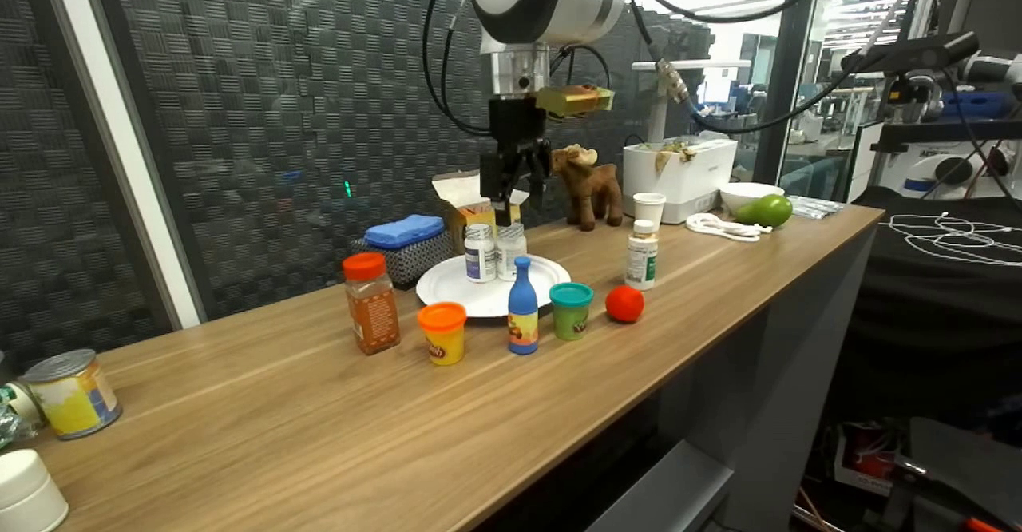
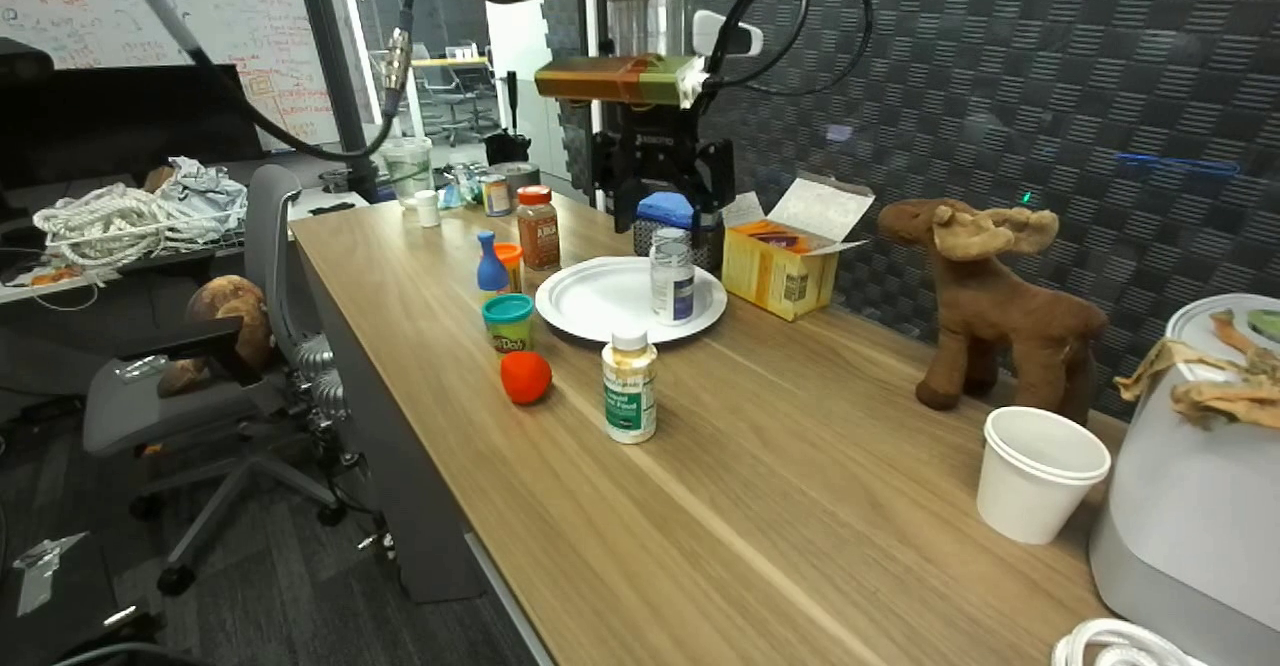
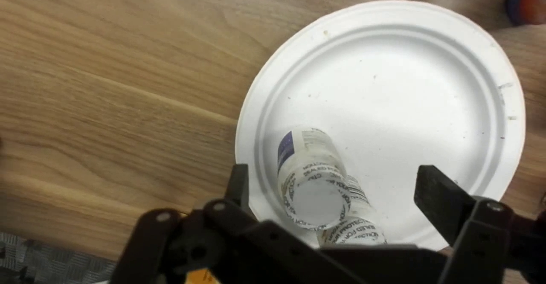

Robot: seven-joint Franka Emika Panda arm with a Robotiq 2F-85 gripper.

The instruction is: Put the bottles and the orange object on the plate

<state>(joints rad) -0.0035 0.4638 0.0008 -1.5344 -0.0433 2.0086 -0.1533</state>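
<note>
Right up close to the wrist lens it's the gripper [image 3: 332,185], and those fingers [image 3: 441,196] are spread wide, one left, one right! Between them, closer to the left one, stands the purple-labelled white bottle [image 3: 313,190], a strip of plate showing between finger and bottle, so it's free of the grip. Just beside it, partly hidden by the first bottle and the gripper, the second white bottle [image 3: 355,229]; whether the two touch, I can't tell. Both are upright on the white plate [image 3: 396,83], over at its near left in this view.

Across to an exterior view, and the fingertips hang just above the two caps! Down on the tabletop [image 1: 303,428], off the plate's near edge, there's the blue bottle [image 1: 523,320], upright, nearer than the fingers. To its left, the orange-lidded yellow tub [image 1: 444,339]; farther left, the tall reddish-brown jar [image 1: 374,310]. To its right, the green tub [image 1: 571,322] under a teal lid, then the red ball [image 1: 624,304]. Beyond the ball, to the right of the plate, the green-labelled white bottle [image 1: 640,259]. On the far side, a toy moose [image 1: 592,188] and, to its left, a folded blue cloth [image 1: 403,231] on a basket [image 1: 411,259].
</note>
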